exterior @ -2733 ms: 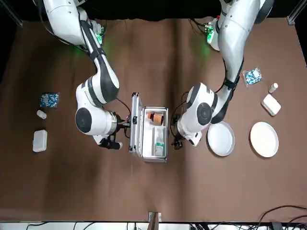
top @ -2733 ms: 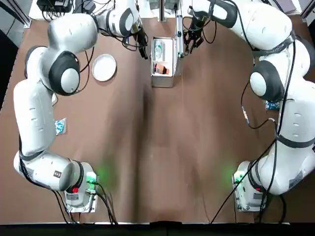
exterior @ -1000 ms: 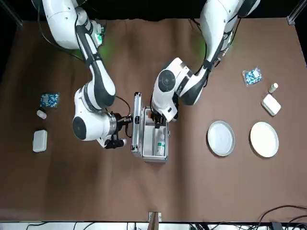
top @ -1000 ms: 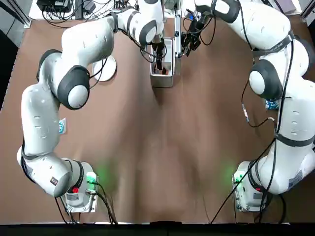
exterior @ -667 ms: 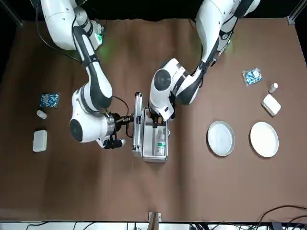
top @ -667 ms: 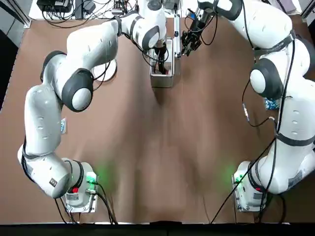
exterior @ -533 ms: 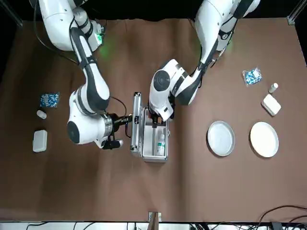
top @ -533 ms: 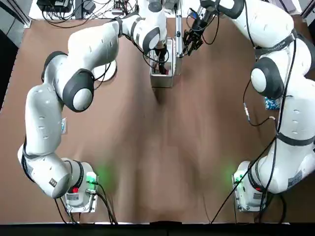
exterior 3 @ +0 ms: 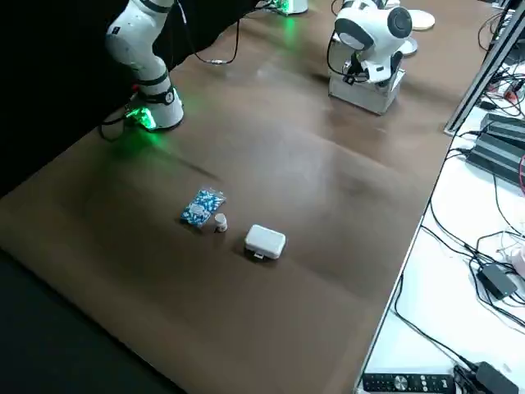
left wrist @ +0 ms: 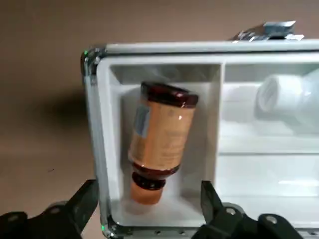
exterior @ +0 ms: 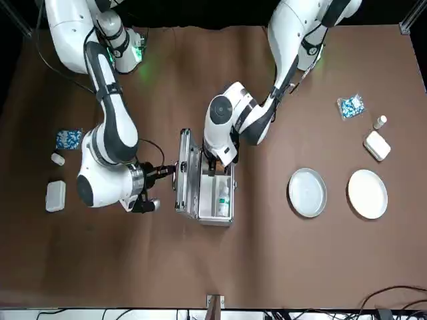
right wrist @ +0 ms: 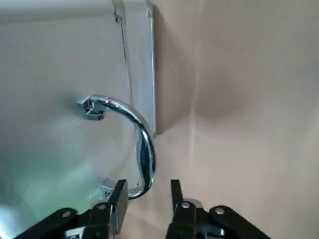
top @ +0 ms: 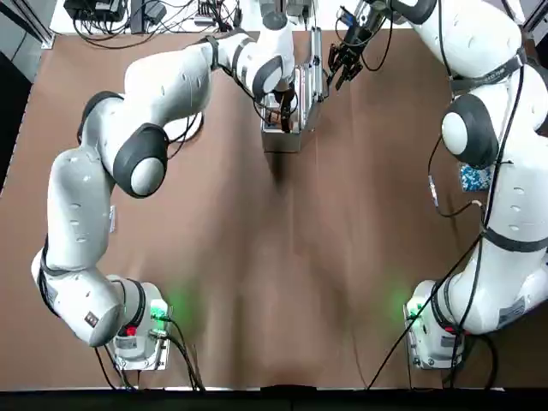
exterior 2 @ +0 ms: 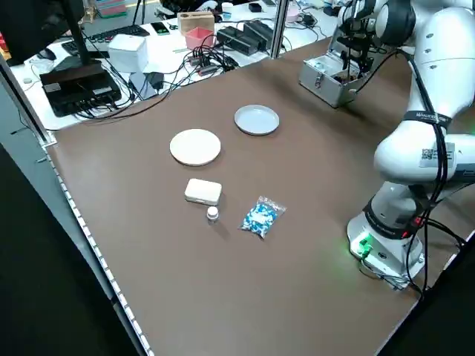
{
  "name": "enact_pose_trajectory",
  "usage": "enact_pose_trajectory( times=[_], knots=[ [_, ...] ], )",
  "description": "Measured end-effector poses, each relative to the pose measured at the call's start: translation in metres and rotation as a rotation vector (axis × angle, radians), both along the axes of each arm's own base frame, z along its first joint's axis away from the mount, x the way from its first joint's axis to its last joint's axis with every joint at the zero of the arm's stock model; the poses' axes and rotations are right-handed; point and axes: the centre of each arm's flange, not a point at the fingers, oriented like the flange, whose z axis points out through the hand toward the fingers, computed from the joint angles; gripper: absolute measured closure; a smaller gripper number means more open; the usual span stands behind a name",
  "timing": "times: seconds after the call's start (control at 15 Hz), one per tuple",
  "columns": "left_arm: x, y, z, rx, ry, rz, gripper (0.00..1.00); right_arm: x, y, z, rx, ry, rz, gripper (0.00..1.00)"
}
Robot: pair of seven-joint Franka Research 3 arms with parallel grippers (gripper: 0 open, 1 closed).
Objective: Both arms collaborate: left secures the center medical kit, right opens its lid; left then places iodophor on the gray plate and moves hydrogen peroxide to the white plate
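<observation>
Counter (exterior: 280, 260) carries, from the robot's left, the white plate (exterior: 367, 194), then the gray plate (exterior: 307, 193). The left gripper (left wrist: 149, 185) is over the case (exterior: 215, 222), fingers released and apart above the iodophor (left wrist: 162, 134), which lies in one compartment; the peroxide (exterior: 223, 201) lies in another. The lid (exterior: 187, 177) stands open. The right gripper (right wrist: 148, 185) is beside its handle (right wrist: 145, 149), fingers parted.

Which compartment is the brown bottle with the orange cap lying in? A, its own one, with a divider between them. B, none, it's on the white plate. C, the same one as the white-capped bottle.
A: the brown bottle lies alone, a divider separating it from the white-capped bottle.
</observation>
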Motion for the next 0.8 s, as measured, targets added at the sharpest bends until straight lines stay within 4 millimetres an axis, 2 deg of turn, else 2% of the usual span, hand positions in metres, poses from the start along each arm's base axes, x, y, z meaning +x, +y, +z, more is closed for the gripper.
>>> enact_pose_trajectory(
  times=[0.13, 0.33, 0.47, 0.53, 0.67, 0.8],
  knots=[
    [-0.005, -0.005, -0.007, 0.005, 0.005, 0.0, 0.09, 0.005, -0.009, 0.009, 0.003, -0.014, -0.012, 0.49],
    [-0.007, -0.006, -0.012, 0.009, 0.01, 0.0, 0.16, 0.01, -0.03, 0.029, -0.007, -0.019, -0.013, 0.48],
    [-0.006, -0.005, -0.013, 0.011, 0.011, 0.002, 0.17, 0.014, -0.049, 0.043, -0.054, -0.028, 0.004, 0.37],
    [-0.006, -0.005, -0.013, 0.011, 0.011, 0.002, 0.19, 0.015, -0.062, 0.051, -0.087, -0.032, 0.015, 0.37],
    [-0.006, -0.005, -0.014, 0.012, 0.011, 0.004, 0.2, 0.017, -0.091, 0.071, -0.147, -0.066, 0.033, 0.23],
    [-0.005, -0.004, -0.015, 0.014, 0.012, 0.005, 0.24, 0.019, -0.119, 0.102, -0.191, -0.125, 0.029, 0.06]
  ],
)
